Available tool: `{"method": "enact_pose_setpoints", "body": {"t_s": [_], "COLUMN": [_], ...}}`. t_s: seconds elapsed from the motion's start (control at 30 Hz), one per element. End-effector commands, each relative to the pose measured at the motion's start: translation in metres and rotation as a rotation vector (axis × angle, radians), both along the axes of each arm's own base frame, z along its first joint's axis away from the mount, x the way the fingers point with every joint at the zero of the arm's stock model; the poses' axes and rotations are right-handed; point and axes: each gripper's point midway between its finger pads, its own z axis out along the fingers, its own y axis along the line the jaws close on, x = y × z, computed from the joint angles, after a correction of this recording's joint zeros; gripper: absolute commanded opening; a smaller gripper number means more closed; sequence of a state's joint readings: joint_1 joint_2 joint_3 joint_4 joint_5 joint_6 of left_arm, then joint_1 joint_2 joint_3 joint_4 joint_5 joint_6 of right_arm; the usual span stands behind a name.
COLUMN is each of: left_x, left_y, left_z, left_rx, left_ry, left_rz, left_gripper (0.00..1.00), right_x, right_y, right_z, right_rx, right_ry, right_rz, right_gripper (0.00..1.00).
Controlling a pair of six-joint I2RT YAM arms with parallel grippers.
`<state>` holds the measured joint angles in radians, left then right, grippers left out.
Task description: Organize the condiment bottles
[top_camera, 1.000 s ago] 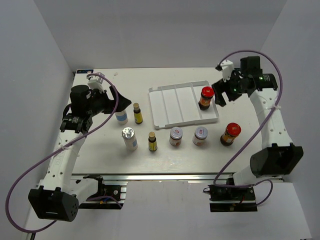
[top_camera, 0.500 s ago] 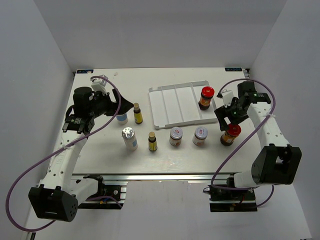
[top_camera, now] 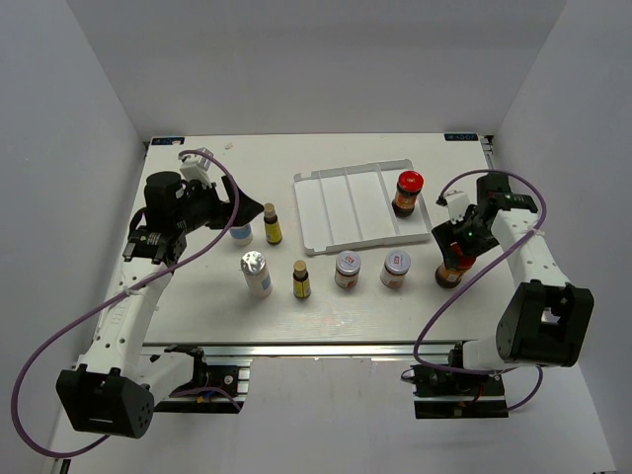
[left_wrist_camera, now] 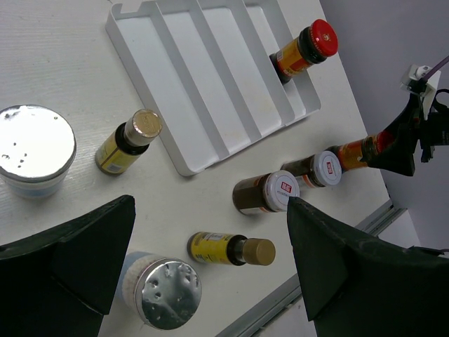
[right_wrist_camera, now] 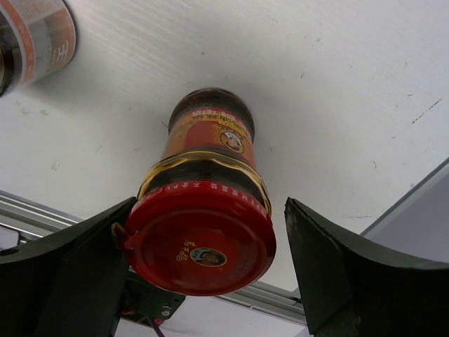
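One red-capped bottle (top_camera: 408,193) stands in the right slot of the white tray (top_camera: 341,212). The other red-capped bottle (top_camera: 451,270) (right_wrist_camera: 210,140) stands on the table right of the tray's near corner. My right gripper (top_camera: 456,249) (right_wrist_camera: 208,207) is open, one finger on each side of its cap. Two silver-lidded jars (top_camera: 347,270) (top_camera: 396,269), one amber bottle (top_camera: 272,224) (top_camera: 301,280) and a white bottle (top_camera: 256,274) stand in front of the tray; the other amber bottle stands left of it. My left gripper (top_camera: 247,210) (left_wrist_camera: 210,203) hovers open above a second white bottle (top_camera: 240,233) (left_wrist_camera: 35,144).
The table's near metal rail (top_camera: 326,348) runs in front of the row of bottles. White walls enclose the table on the left, right and back. The right arm's purple cable (top_camera: 464,296) loops beside the near red-capped bottle.
My right gripper has left the tray's red-capped bottle, come toward the near edge and dropped around the second red-capped bottle. The left arm has barely shifted.
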<state>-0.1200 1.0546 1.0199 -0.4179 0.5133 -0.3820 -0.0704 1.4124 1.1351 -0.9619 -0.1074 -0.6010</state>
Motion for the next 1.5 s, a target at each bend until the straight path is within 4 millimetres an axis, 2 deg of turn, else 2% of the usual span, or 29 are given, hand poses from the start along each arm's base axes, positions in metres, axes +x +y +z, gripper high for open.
{"method": "enact_pose_setpoints", "body": {"t_s": [0.0,0.07,0.13,0.17,0.23,0.27,0.33,0.37,0.43,0.5,0.6,0.63,0.73,0.77,0.87,1.03,1.3,1.4,1.47], "left_x": [-0.005,-0.005,-0.005,-0.006,-0.007,-0.007,-0.007,-0.007,-0.008,-0.008,-0.008,-0.008,-0.007,-0.006,-0.006,-0.005,-0.004,-0.003,-0.002], "left_y": [-0.001,0.000,0.000,0.000,0.000,0.000,0.001,0.001,0.001,0.000,-0.001,-0.001,-0.002,-0.002,-0.002,-0.002,-0.002,-0.001,-0.001], "left_z": [0.011,0.014,0.013,0.015,0.014,0.014,0.014,0.015,0.016,0.016,0.017,0.018,0.018,0.019,0.019,0.020,0.022,0.023,0.023], "left_rx": [-0.002,-0.001,0.004,0.004,0.006,0.006,0.004,0.004,0.002,0.001,-0.002,-0.003,-0.006,-0.005,-0.002,0.002,-0.002,0.001,0.004], "left_ry": [-0.040,-0.045,-0.040,-0.043,-0.039,-0.039,-0.038,-0.038,-0.041,-0.040,-0.042,-0.042,-0.041,-0.042,-0.043,-0.042,-0.043,-0.044,-0.045], "left_rz": [-0.011,-0.007,-0.005,-0.005,-0.006,-0.006,-0.004,-0.004,-0.003,-0.004,-0.008,-0.009,-0.013,-0.015,-0.016,-0.016,-0.011,-0.011,-0.007], "left_gripper": [0.98,0.98,0.98,0.98,0.98,0.98,0.98,0.98,0.98,0.98,0.98,0.98,0.98,0.98,0.98,0.98,0.98,0.98,0.98], "right_x": [0.005,0.006,0.007,0.008,0.009,0.009,0.008,0.006,0.006,0.008,0.021,0.029,0.038,0.046,0.059,0.072,0.104,0.118,0.124], "right_y": [-0.003,-0.003,-0.002,-0.003,-0.002,-0.001,0.001,0.002,0.005,0.007,0.014,0.016,0.020,0.020,0.021,0.021,0.033,0.038,0.041], "right_z": [0.002,-0.001,-0.002,-0.002,-0.003,-0.002,-0.001,-0.001,0.004,0.010,0.031,0.045,0.055,0.064,0.073,0.071,0.085,0.097,0.096], "right_rx": [-0.003,0.002,0.016,0.019,0.030,0.033,0.044,0.049,0.061,0.074,0.114,0.125,0.156,0.156,0.165,0.178,0.220,0.219,0.218], "right_ry": [-0.044,-0.037,-0.031,-0.031,-0.029,-0.033,-0.038,-0.034,-0.038,-0.048,-0.094,-0.123,-0.122,-0.148,-0.167,-0.158,-0.189,-0.218,-0.216], "right_rz": [0.013,0.010,0.012,0.012,0.015,0.019,0.036,0.043,0.055,0.059,0.057,0.048,0.042,0.044,0.047,0.044,0.037,0.050,0.056], "right_gripper": [0.87,0.84,0.76,0.66,0.53,0.40,0.26,0.13,0.01,0.00,0.00,0.00,0.00,0.00,0.00,0.00,0.00,0.00,0.00]}}
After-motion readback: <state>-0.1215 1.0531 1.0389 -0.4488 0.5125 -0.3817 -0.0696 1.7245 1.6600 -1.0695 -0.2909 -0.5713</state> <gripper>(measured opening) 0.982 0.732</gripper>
